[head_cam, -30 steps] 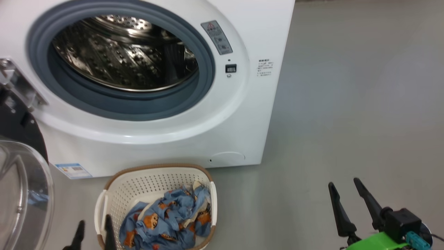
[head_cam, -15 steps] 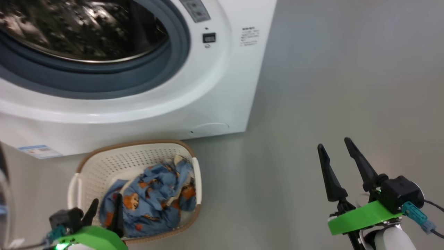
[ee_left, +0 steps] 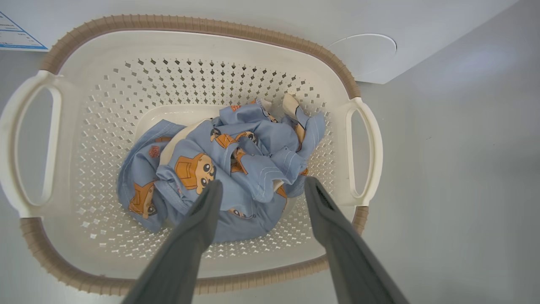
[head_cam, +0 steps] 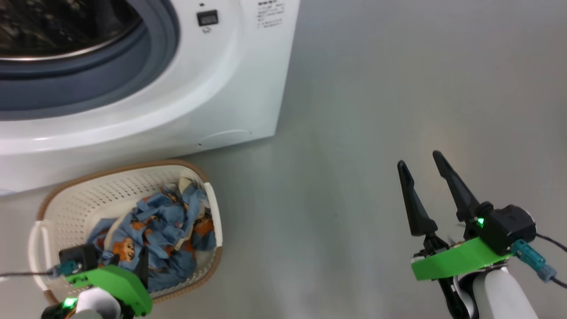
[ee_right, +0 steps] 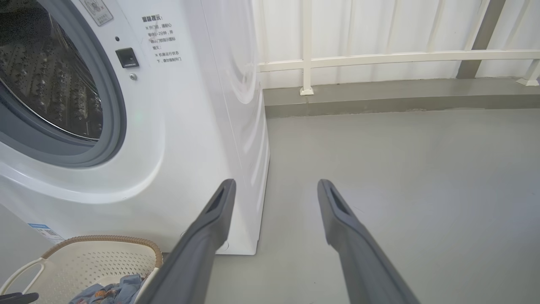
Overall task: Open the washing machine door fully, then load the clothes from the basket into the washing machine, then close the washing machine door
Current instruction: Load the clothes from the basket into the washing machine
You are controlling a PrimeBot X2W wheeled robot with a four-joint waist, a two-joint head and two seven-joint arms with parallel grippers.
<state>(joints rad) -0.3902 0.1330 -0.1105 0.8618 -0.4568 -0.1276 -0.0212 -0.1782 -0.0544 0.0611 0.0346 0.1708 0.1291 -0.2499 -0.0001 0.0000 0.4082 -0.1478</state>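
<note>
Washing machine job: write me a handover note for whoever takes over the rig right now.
Left gripper: open, poised over the clothes in the basket; nothing gripped.
Right gripper: open, empty, over the floor to the right of the washing machine.
The basket sits on the floor in front of the machine.
Done: the machine's opening is uncovered.
Left: grasp the clothes, load them into the drum, close the door.
</note>
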